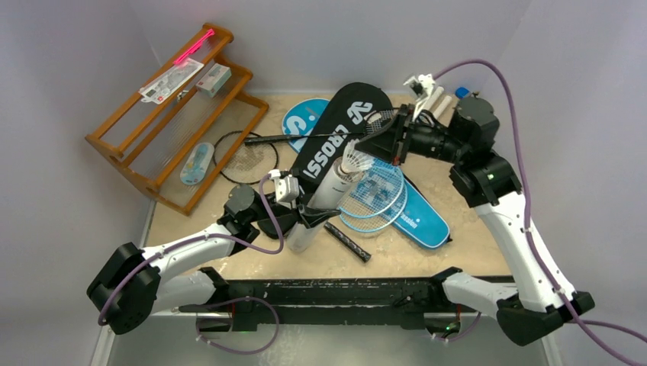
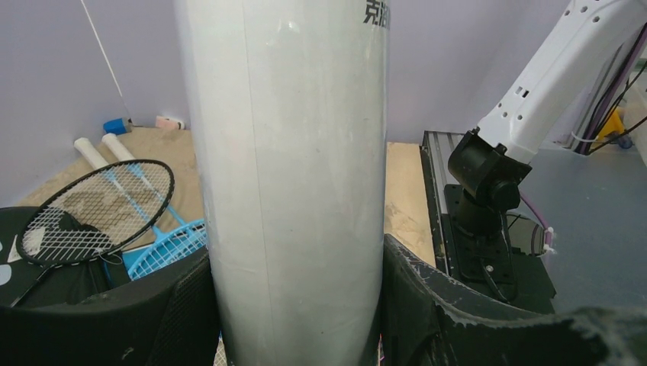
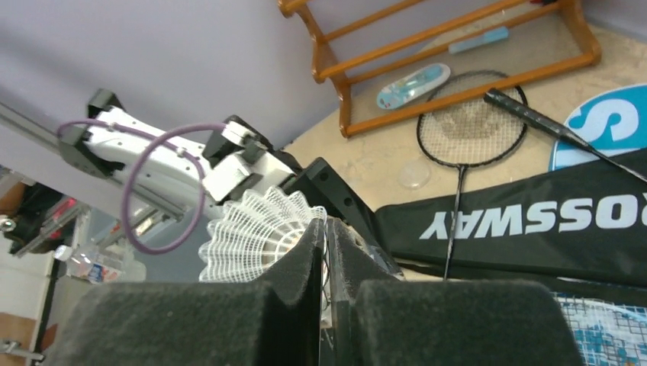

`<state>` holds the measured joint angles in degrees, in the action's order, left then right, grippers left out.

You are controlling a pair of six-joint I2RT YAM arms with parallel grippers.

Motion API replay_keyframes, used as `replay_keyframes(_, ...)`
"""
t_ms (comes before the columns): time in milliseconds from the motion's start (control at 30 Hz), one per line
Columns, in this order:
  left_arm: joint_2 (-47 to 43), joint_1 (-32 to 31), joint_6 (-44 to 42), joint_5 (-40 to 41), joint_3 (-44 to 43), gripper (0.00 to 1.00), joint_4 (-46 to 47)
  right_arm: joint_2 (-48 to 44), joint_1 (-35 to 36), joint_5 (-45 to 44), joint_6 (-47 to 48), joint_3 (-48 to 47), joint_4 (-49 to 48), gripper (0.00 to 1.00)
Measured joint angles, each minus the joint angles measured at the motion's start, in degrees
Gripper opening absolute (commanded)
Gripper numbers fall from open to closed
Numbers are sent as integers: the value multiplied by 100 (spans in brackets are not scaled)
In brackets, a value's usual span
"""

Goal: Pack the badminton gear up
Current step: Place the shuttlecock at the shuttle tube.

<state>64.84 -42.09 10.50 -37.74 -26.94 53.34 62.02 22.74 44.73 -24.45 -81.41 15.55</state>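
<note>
My left gripper (image 1: 307, 219) is shut on the long white tube (image 1: 324, 200), which stands tilted with its open end up and away; in the left wrist view the tube (image 2: 297, 152) fills the space between the jaws (image 2: 297, 305). My right gripper (image 1: 371, 146) is shut on the rim of a white shuttlecock (image 1: 355, 159), holding it at the tube's mouth; the shuttlecock also shows in the right wrist view (image 3: 255, 232). The black racket (image 1: 248, 156), the light-blue racket (image 1: 374, 194), the black "CROSSWAY" cover (image 1: 336, 126) and the blue cover (image 1: 423, 219) lie on the table.
A wooden rack (image 1: 175, 114) stands at the back left with small packaged items and a pink stick (image 1: 194, 46). White racket handles lie at the back right. A small clear disc (image 3: 414, 174) lies by the black racket's head.
</note>
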Motion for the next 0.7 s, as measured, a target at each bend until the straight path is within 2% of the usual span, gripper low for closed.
replay_keyframes(33, 0, 0, 2, -4, 0, 55, 2, 70, 101, -90, 52, 0, 74, 38)
replay_keyframes(67, 2, 0, 4, -13, 0, 55, 7, 136, 181, -208, 90, 2, 157, 48)
replay_keyframes(100, 2, 0, 2, -17, 0, 55, 9, 192, 238, -310, 146, 4, 232, 54)
replay_keyframes(167, 4, 0, 2, -28, 0, 55, 13, 260, 295, -501, 258, 13, 345, 58)
replay_keyframes(400, 4, 0, 2, -59, 0, 55, 15, 240, 308, -1075, 573, 13, 743, 63)
replay_keyframes(700, 4, 0, 2, -63, 0, 55, 24, -9, 308, -1204, 857, 212, 933, 64)
